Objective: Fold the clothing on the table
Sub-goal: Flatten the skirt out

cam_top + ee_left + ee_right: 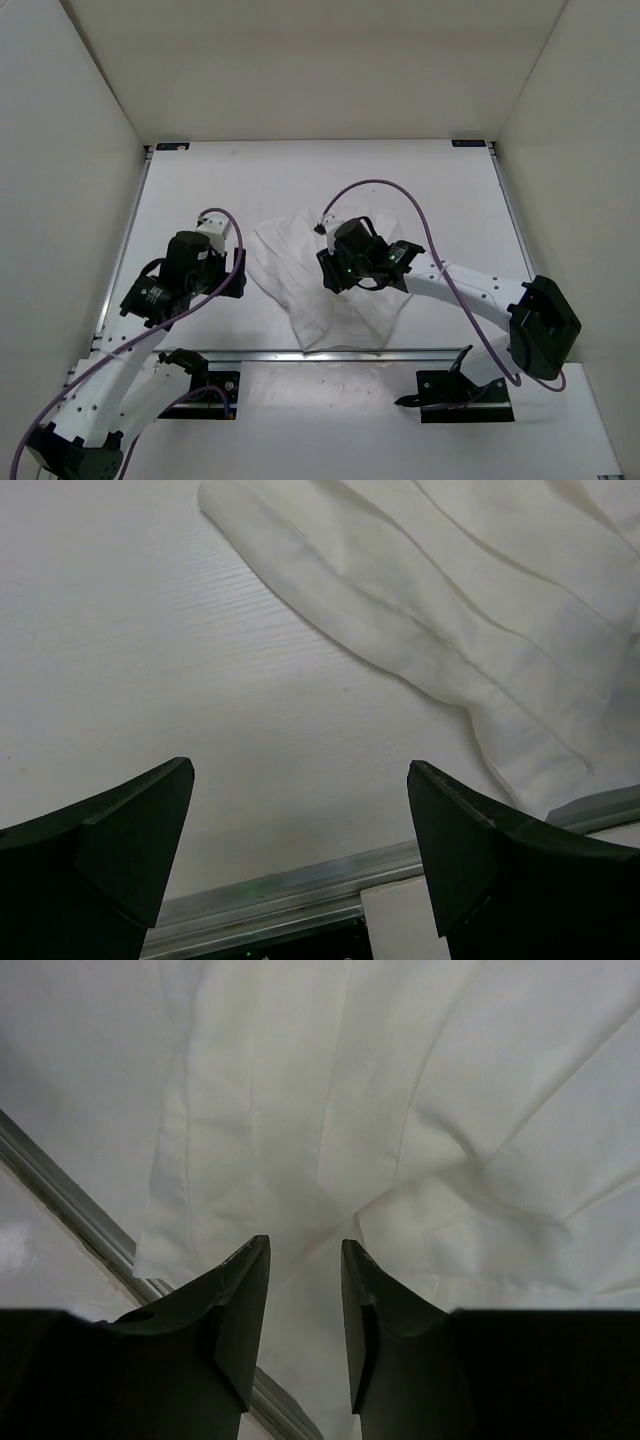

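White pleated clothing [285,265] lies mid-desk, fanned out, its lower hem reaching the near edge rail [440,352] of the desk [420,180]. Left of it, the left gripper [300,865] hangs over bare desk with its jaws spread wide and nothing between them. The clothing's rounded edge lies ahead and to its right, apart from the fingers. Further right, the right gripper [303,1300] sits directly above the clothing, jaws only narrowly apart, pleats running away ahead of it. Its fingertips pinch no fabric.
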Robot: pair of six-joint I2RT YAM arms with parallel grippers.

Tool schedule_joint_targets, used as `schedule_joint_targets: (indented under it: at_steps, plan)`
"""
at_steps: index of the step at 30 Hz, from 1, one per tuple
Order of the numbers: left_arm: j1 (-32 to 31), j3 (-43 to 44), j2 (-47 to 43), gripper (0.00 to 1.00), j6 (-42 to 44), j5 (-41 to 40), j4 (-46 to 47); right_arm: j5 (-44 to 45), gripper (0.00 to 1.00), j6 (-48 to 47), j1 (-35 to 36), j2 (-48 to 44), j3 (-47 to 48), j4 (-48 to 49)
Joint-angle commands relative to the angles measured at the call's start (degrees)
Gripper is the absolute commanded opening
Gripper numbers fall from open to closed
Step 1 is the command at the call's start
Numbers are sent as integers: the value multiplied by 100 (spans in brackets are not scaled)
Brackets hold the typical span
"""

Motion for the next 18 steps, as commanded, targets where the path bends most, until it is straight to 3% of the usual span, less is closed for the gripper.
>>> schedule_joint_targets:
  at_steps: [1, 12, 18]
  plan:
    - [-11, -59, 64, 98, -30, -128, 97, 10, 32, -41, -62, -329, -115, 110]
    - [174, -147, -1008, 99, -21, -137, 291, 537, 37, 73, 1036, 101, -203, 119]
    - [217, -147, -939, 99, 14, -111, 308, 818, 41, 275, 1589, 680, -195, 197]
